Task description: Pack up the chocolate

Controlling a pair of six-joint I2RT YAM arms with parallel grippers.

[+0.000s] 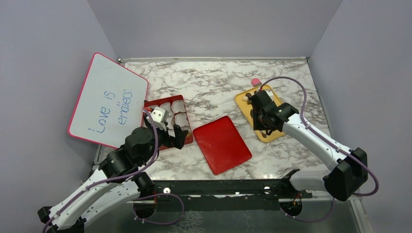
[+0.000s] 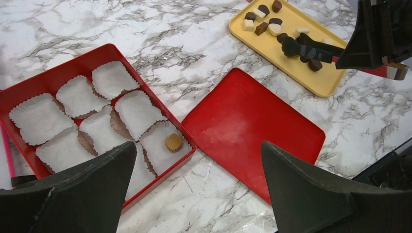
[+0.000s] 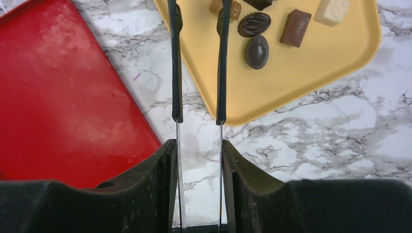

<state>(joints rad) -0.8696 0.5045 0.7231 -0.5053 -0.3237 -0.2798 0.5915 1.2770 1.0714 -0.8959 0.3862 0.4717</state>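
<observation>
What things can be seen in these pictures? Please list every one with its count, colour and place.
whiteboard: one, white with pink edge, leaning at the left wall
red box: one, red, open, left part of the table
paper cups: about eight, white, inside the red box
tan chocolate: one, tan, in the cup nearest the red lid
red lid: one, red, flat between box and tray
yellow tray: one, yellow, right part of the table
chocolates: several, dark brown, brown and white, on the yellow tray
pink block: one, pink, just beyond the tray
table: one, white-grey marble
left arm: one, above the red box, jaws open
right arm: one, over the yellow tray, jaws narrow, grasp unclear
</observation>
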